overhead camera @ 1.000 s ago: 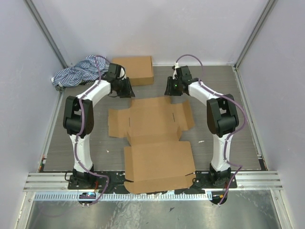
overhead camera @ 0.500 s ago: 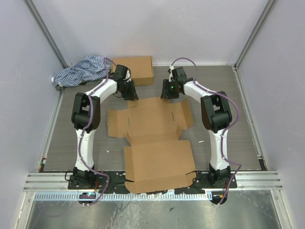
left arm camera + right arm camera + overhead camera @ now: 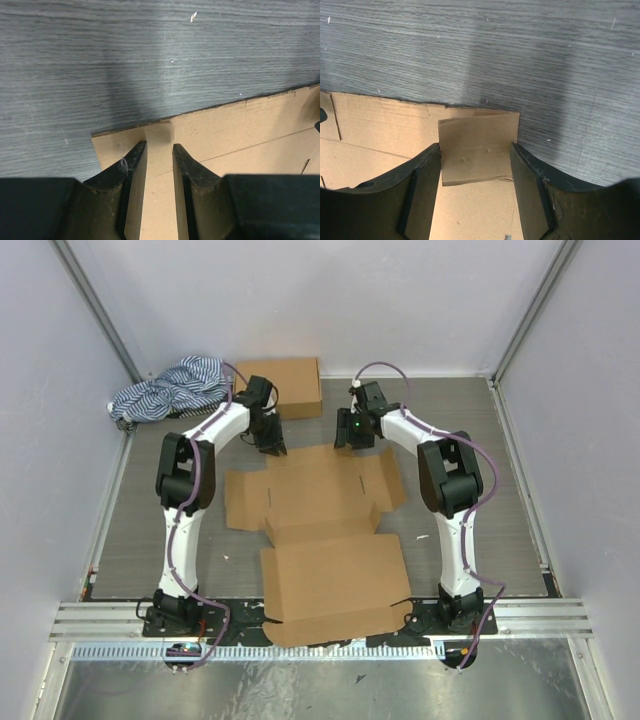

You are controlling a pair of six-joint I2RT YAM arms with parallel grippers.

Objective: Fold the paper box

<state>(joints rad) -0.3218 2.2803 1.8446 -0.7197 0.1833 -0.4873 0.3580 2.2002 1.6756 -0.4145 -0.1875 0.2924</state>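
The paper box (image 3: 320, 490) is plain brown cardboard. The cloth (image 3: 165, 390) is striped blue and white — the table (image 3: 500, 500) is grey with a fine wood grain.

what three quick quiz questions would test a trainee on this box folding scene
1. True or false: the flat cardboard sheet is already folded into a box.
2. What lies in the far left corner of the table? A striped cloth B mug C tape roll
3. Fill in: the left claw and right claw both sit at the sheet's ___ edge.
Key: 1 false; 2 A; 3 far
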